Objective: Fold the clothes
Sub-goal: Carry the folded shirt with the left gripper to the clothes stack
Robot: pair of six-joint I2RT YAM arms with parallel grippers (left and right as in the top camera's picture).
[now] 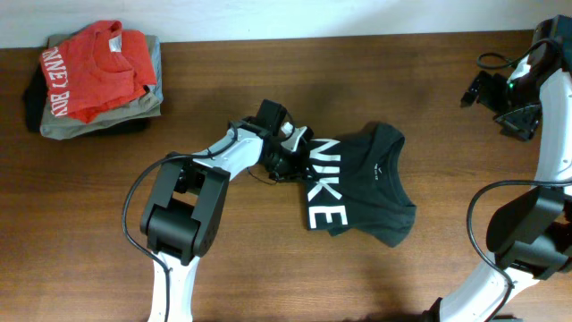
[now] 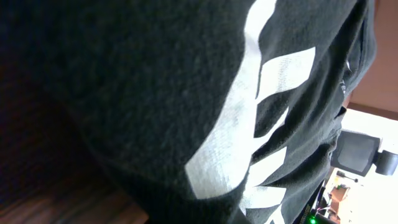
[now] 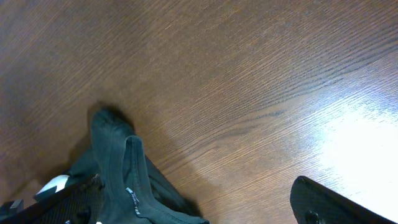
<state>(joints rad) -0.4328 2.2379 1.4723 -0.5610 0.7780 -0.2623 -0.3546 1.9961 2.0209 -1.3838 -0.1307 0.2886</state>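
overhead. find the large black soft-fabric short-sleeved t-shirt (image 1: 362, 183) with big white "nike" lettering lying rumpled on the brown wooden table (image 1: 268, 277), a little right of centre, lettering face up. note the left gripper (image 1: 286, 161) at the t-shirt's left edge, touching the cloth just beside the letters. cannot tell from here whether its fingers are apart or together. place the right gripper (image 1: 478, 89) near the table's far right corner, over bare wood, well apart from the t-shirt. log a pile at the far left corner: a red shirt with white letters (image 1: 89, 72) on top of a grey-olive folded garment (image 1: 112, 118).

left wrist. see little but the t-shirt (image 2: 124, 81) pressed close to the lens, dark weave crossed by broad white letter strokes. find a strip of the table (image 2: 56, 211) at lower left. cannot make out the fingers, so again cannot tell the left claw's state.

right wrist. see wood grain over most of the frame, with a bright glare patch at right. find the two dark fingers (image 3: 336, 205) at the lower corners, held wide apart, clamped on nothing. note a bunched dark fold of the t-shirt (image 3: 121, 162) at lower left, resting on the wood.
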